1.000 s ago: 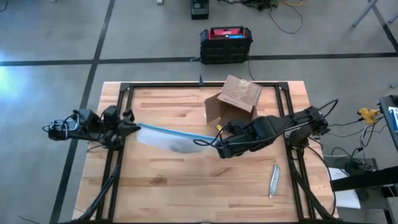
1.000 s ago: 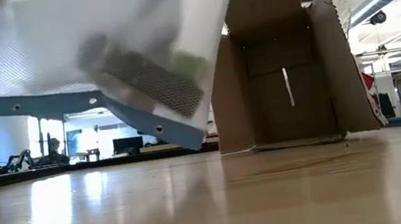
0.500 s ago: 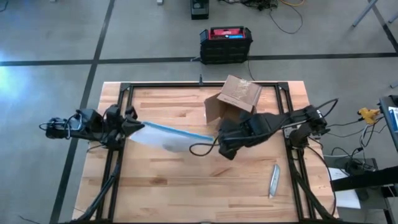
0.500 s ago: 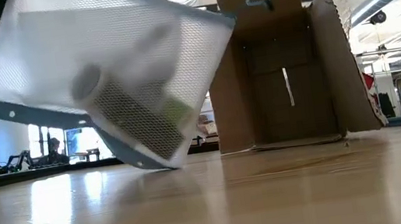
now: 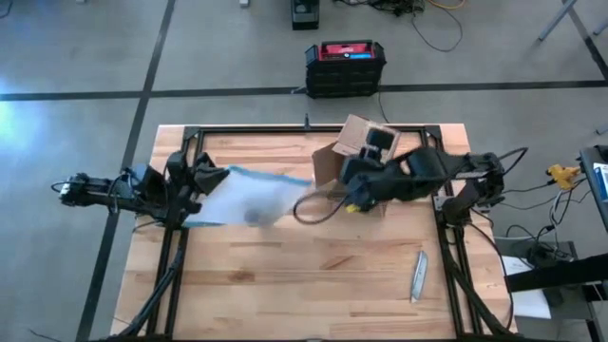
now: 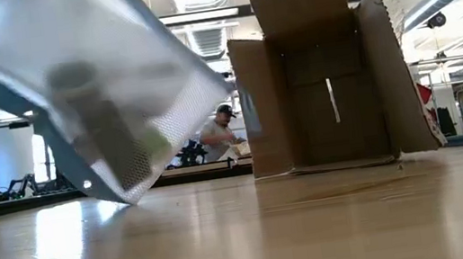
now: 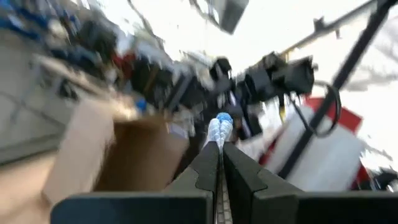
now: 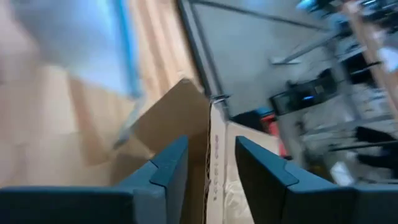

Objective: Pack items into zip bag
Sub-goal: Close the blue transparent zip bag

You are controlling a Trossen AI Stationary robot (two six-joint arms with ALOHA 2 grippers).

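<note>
The bag [image 6: 89, 86] ran off the upper left of the low frame, so its held edge was cut away there. Shapes inside it were smeared; no items could be told apart. In the high view the bag [image 5: 249, 198] was a pale blur left of centre. The left wrist picture was streaked throughout; the box [image 7: 99, 155] at lower left was recognisable. The right wrist picture was blurred too, with the box [image 8: 180, 118] cut by the bottom edge.

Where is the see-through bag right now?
In the high view the zip bag hangs at the table's left side, pinched by the left gripper, left of the cardboard box.
</note>
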